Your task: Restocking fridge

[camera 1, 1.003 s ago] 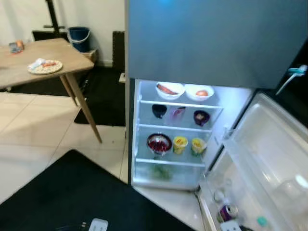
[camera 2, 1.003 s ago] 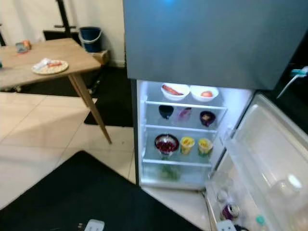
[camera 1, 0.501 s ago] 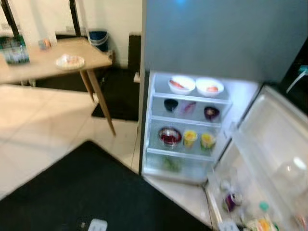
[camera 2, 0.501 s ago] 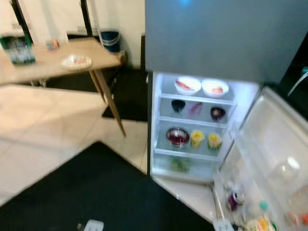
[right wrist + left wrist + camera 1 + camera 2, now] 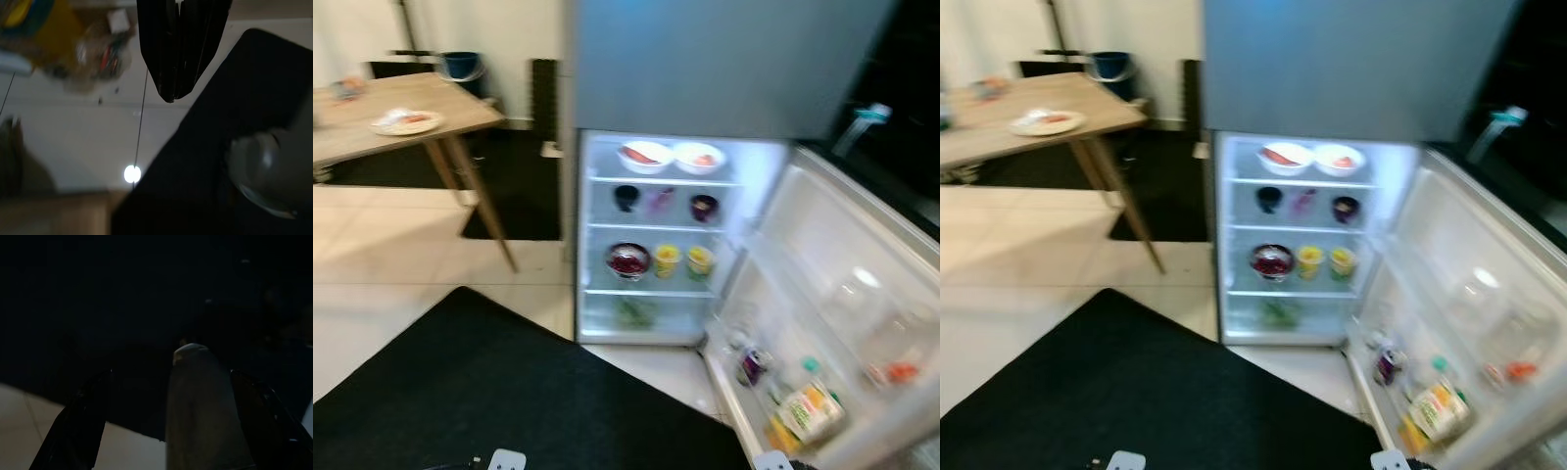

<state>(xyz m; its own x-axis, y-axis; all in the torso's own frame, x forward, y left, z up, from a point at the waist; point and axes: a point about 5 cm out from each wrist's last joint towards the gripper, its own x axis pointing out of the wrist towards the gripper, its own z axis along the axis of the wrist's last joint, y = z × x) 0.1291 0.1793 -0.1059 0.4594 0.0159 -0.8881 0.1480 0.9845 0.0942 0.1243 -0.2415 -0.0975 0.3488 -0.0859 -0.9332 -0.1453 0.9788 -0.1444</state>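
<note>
Left gripper (image 5: pixel 195 431) is hanging wide and empty, right gripper (image 5: pixel 178 46) pinched closed w/ nothing; I'd be squaring up to the fridge (image 5: pixel 666 235) shelves before reaching.

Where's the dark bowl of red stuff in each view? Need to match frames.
Left eye view: bowl of red food, fridge's third shelf, leftmost, beside two yellow cups.
Right eye view: same shelf, same spot.
Left wrist view: not in it.
Right wrist view: not in it.
Shared landmark: wooden table, upper left.

left gripper (image 5: pixel 166 421): fingers spread | right gripper (image 5: pixel 178 95): fingers pressed together, empty
</note>
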